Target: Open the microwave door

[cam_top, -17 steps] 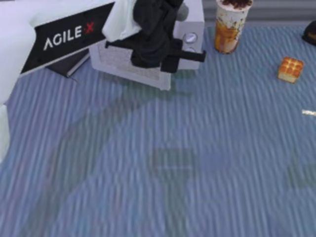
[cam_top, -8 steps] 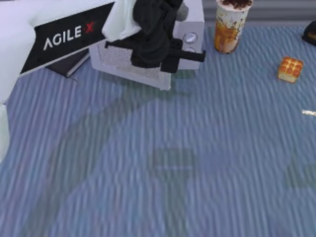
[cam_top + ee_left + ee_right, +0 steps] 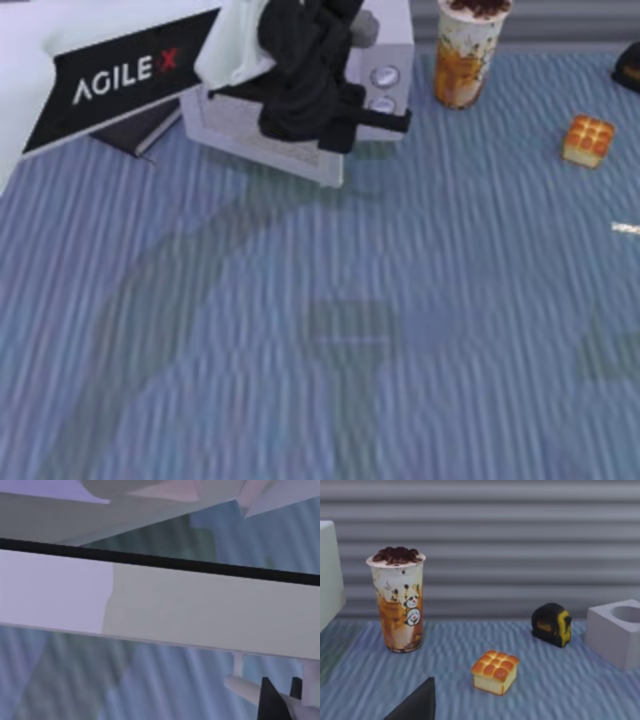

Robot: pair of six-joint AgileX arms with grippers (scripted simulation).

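At the table's far left, the left gripper [image 3: 345, 125] reaches over the microwave [image 3: 385, 40] to its door [image 3: 265, 140], probably gripping the door's free edge to swing it; its fingers are hidden, so I cannot tell. The pale, mesh-windowed door stands partly open.

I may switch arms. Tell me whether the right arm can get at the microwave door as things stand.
Probably not. The left gripper and its arm cover the microwave door at its free edge, and the bubble tea cup stands beside the microwave on the right arm's side.
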